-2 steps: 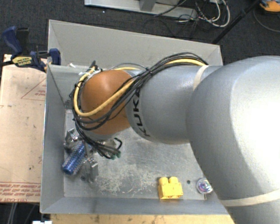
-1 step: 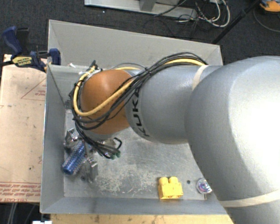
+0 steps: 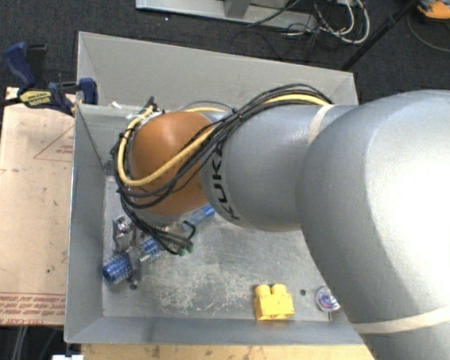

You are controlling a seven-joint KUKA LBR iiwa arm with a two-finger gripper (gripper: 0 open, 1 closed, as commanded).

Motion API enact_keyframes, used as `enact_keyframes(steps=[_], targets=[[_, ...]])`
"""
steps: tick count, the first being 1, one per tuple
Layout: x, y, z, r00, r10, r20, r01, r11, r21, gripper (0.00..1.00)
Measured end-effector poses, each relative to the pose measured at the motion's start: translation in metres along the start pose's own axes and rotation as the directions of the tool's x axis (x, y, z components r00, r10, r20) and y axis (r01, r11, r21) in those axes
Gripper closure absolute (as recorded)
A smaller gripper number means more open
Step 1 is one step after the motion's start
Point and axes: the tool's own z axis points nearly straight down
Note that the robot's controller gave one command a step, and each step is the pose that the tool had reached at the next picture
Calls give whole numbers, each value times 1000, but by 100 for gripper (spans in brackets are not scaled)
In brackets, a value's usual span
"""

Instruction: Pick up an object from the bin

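Note:
My gripper hangs below the orange cover, low over the bin's front left corner. Right under it and touching it lies a small blue ridged thing, and a second blue piece shows just to the gripper's right. Whether either blue piece is held is hidden from view. A yellow toy brick with two studs lies near the front wall, well to the right of the gripper.
A small round silvery thing with a purple centre lies at the front right, partly under the arm. The arm and its orange cover with cables hide the back and right of the bin. The left and front walls stand close to the gripper.

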Motion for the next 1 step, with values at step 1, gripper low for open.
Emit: enact_keyframes(steps=[1], targets=[[-2, 1, -61, 1000, 2, 2, -2, 1000, 2, 100]])
